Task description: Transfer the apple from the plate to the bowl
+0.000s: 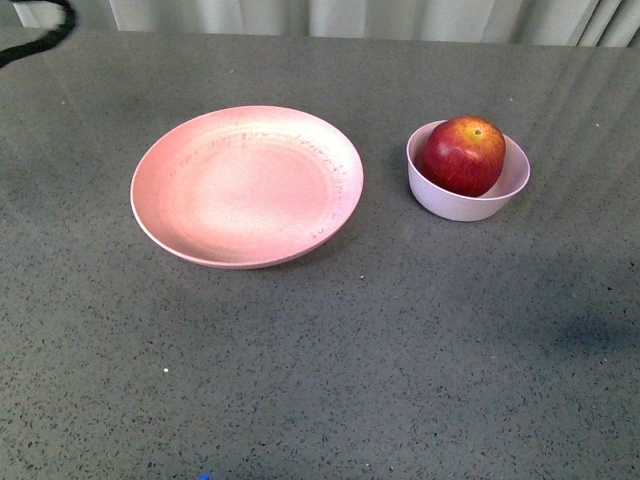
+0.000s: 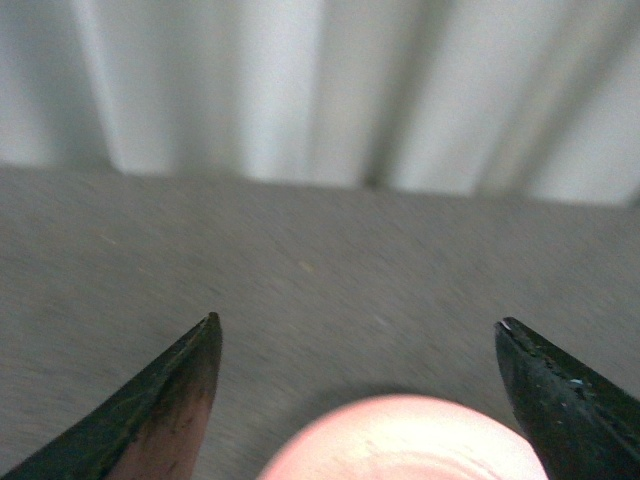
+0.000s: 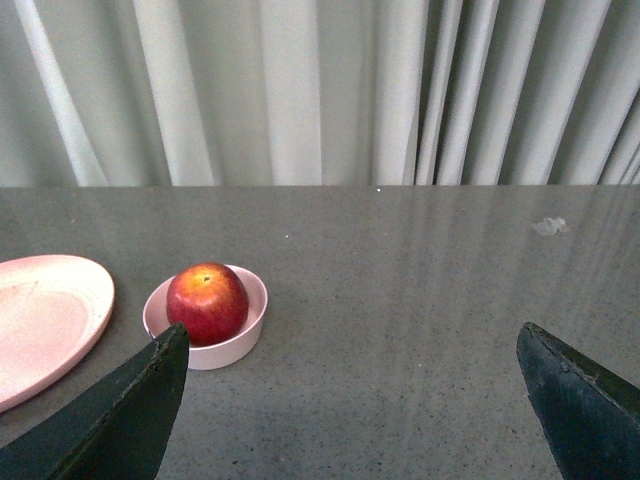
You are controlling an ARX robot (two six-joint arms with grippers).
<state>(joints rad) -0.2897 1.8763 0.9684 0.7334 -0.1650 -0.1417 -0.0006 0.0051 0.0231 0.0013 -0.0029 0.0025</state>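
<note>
On the grey speckled desk (image 1: 330, 360) there are 1 apple (image 1: 461, 154), 1 bowl (image 1: 468, 195) and 1 plate (image 1: 247, 185). The apple sits inside the bowl; its lower half is hidden by the bowl's wall. The plate lies just beside the bowl, on the side nearer the left arm, apart from it and bare. The apple is glossy dark red with a yellow-orange patch around the stem dimple, and it nearly fills the bowl.

The front view shows only a blurred bit of the left arm. In the blurred left wrist view, the left claw (image 2: 358, 335) is spread wide, grasping nothing, above a pink rim cut off by the frame edge. The right claw (image 3: 352, 345) is likewise released, well back from the bowl.
</note>
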